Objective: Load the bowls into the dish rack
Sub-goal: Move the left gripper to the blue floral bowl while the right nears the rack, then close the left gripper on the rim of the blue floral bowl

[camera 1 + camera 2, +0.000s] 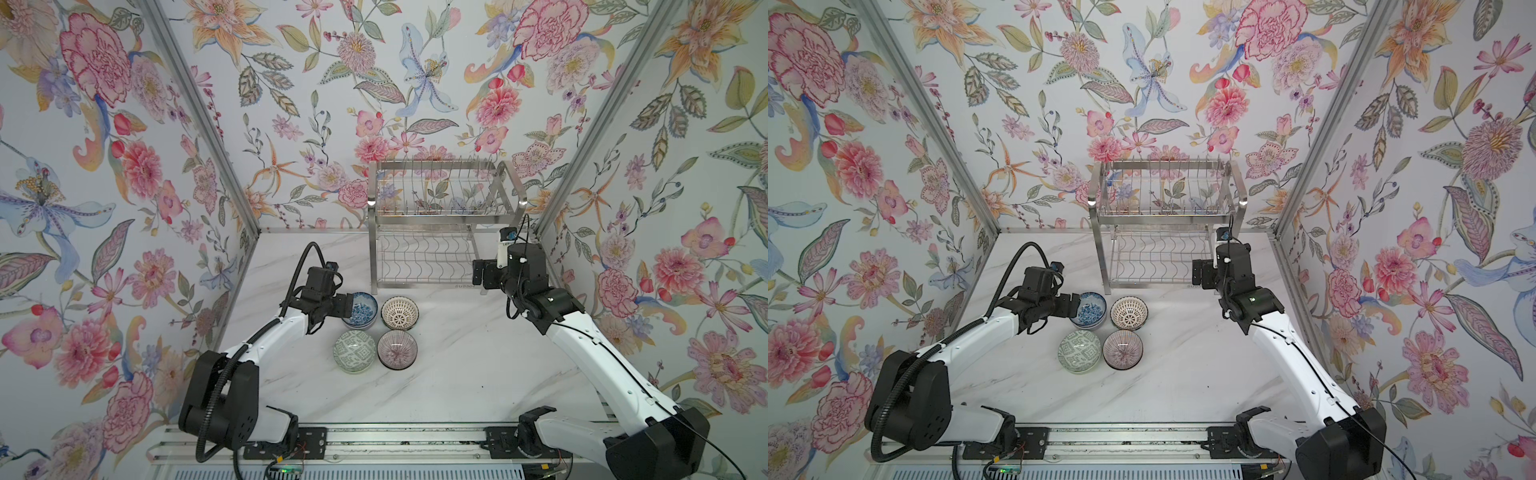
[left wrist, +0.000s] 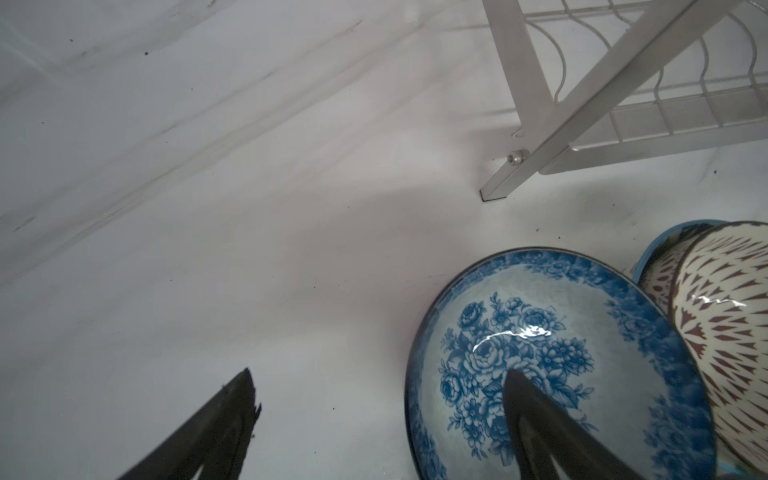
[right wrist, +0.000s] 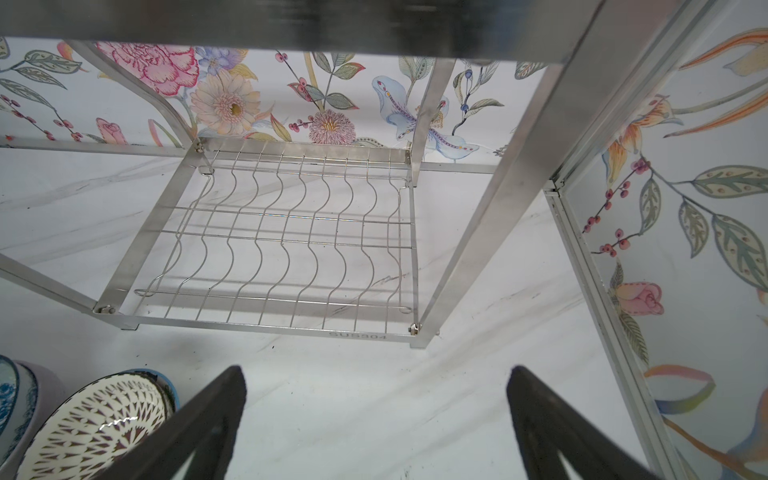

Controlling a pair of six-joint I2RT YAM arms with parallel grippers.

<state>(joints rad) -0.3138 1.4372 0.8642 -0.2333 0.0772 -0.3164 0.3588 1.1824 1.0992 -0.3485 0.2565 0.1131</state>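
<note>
blue floral bowl (image 1: 360,309) is the one in play: far-left of a 2x2 pack mid-surface (image 1: 457,374), just on the near side of the dish rack (image 1: 440,195) by its left leg (image 1: 372,282). To its right is the white lattice bowl (image 1: 400,312). The near row holds the grey-green geometric bowl (image 1: 354,351) on the left and the purple-lined bowl (image 1: 397,350) on the right. All sit upright, rims touching or nearly so.

Wrist views show the far pair stacked: the floral one sits in a lilac bowl (image 3: 48,380), the lattice one in a blue-rimmed bowl (image 2: 660,235). So it's top-first picking.

left tool (image 1: 348,303) is at the floral bowl's left wall, fingers (image 2: 536,415) apart. One is inside over the rose print, the other outside over bare surface. Straddling the rim sets up a wall pinch, the workable grip on a round bowl. My guess is the left side was chosen because the lattice bowl crowds the right. Nothing clamped yet.

right tool (image 3: 376,374) has its fingers wide apart and holds nothing. It hangs off the rack's near-right corner, facing the wavy lower shelf (image 3: 291,232), likely parked clear of the pick.

The rack stands far-centre and both tiers look empty, so nothing is loaded. Risk: the lift drags the lilac bowl or bumps the lattice stack.
</note>
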